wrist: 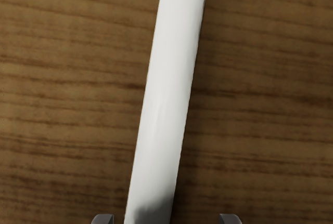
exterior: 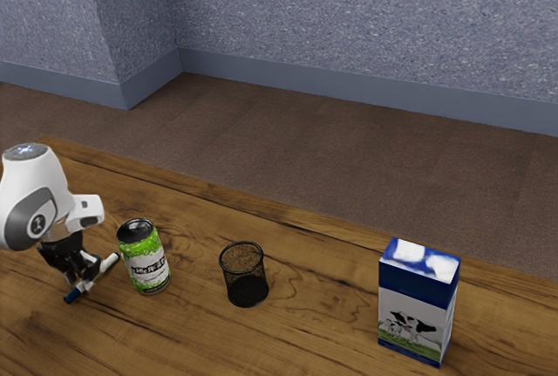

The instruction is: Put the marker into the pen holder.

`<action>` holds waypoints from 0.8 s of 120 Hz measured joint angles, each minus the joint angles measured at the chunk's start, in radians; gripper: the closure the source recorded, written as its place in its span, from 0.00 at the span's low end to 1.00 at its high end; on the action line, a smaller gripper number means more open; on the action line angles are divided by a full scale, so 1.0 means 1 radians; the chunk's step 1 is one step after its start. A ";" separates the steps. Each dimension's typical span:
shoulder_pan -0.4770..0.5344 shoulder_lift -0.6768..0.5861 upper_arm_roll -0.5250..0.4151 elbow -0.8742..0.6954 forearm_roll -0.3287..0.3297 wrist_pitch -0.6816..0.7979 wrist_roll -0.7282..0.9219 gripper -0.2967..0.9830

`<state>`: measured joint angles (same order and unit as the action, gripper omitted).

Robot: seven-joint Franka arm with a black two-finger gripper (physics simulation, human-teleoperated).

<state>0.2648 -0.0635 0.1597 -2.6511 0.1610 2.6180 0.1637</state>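
White, blue-ended cylindrical marker (wrist: pixel 166 89) lies on brown wooden desk (exterior: pixel 192 332), straddled by black two-finger pincer (exterior: pixel 84 279). Pincer's released, tips spread, likely lined up to squeeze the barrel.

The arm's white wrist (exterior: pixel 39 175) stands nearly upright near the exterior view's left edge, with a dark grey panel (exterior: pixel 29 219) on its side and a pale block (exterior: pixel 87 209) jutting toward the exterior view's right. Beneath it, the black jaws point downward, parted, their tips apart.

Marker (wrist: pixel 167 99) apparently on table (exterior: pixel 314 315), beside can (exterior: pixel 146 261).
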 joint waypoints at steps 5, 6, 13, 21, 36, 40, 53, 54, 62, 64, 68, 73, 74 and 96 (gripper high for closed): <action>0.009 0.009 0.000 0.003 0.000 0.007 0.005 0.61; 0.011 0.011 0.000 0.004 0.000 0.008 0.006 0.61; 0.020 0.026 0.000 0.008 0.000 0.015 0.012 0.61; 0.025 0.038 0.000 0.013 0.000 0.022 0.018 0.62; 0.026 0.061 -0.002 0.028 0.000 0.029 0.031 0.63; 0.026 0.068 -0.002 0.032 0.000 0.031 0.034 0.64; 0.025 0.091 -0.002 0.047 -0.002 0.034 0.045 0.65; 0.025 0.092 -0.002 0.048 -0.002 0.034 0.046 0.66; 0.022 0.095 -0.002 0.050 -0.005 0.036 0.051 0.69; 0.021 0.095 -0.002 0.050 -0.006 0.036 0.053 0.70; 0.020 0.096 -0.002 0.050 -0.007 0.036 0.055 0.71; 0.018 0.096 -0.002 0.051 -0.008 0.037 0.058 0.74; 0.017 0.096 -0.001 0.051 -0.008 0.037 0.058 0.74; 0.015 0.095 0.002 0.051 -0.006 0.040 0.062 0.80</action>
<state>0.2794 0.0315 0.1619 -2.6004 0.1554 2.6580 0.2258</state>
